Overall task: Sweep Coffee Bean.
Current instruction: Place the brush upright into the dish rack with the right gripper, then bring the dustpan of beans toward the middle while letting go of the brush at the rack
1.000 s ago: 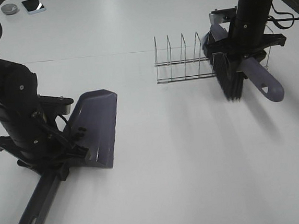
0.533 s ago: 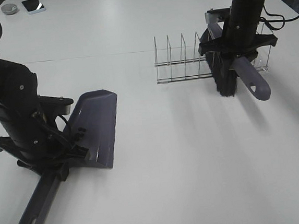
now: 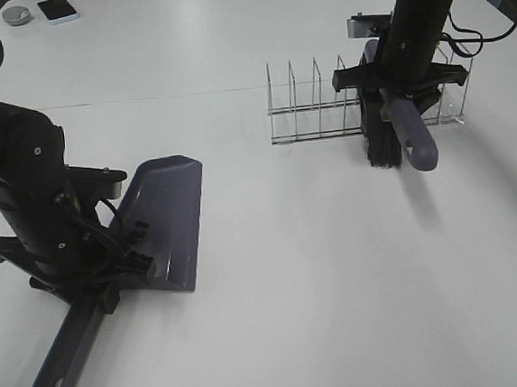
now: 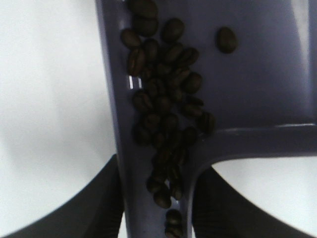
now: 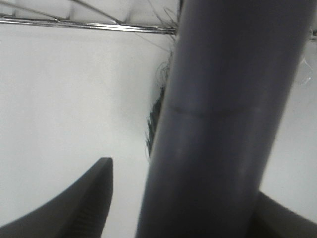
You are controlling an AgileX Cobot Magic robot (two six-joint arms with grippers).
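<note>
The coffee beans (image 4: 166,119) lie clustered in the back corner of the purple dustpan (image 3: 166,221), near where its handle joins; they show as a small dark patch (image 3: 138,229) in the high view. My left gripper (image 3: 98,271) is shut on the dustpan handle (image 4: 153,198), and the pan rests on the white table at the left. My right gripper (image 3: 396,86) is shut on the purple brush (image 3: 397,122), whose handle (image 5: 223,119) fills the right wrist view. The black bristles (image 3: 381,146) hang by the wire rack.
A wire dish rack (image 3: 323,106) stands at the back right, just behind the brush. A phone (image 3: 58,9) and a small grey bowl (image 3: 16,14) lie at the far left corner. The white table (image 3: 319,270) stretches between the arms.
My right arm has carried the brush left and back toward the wire rack, and the handle has swung more upright. The left arm and dustpan have not moved.
</note>
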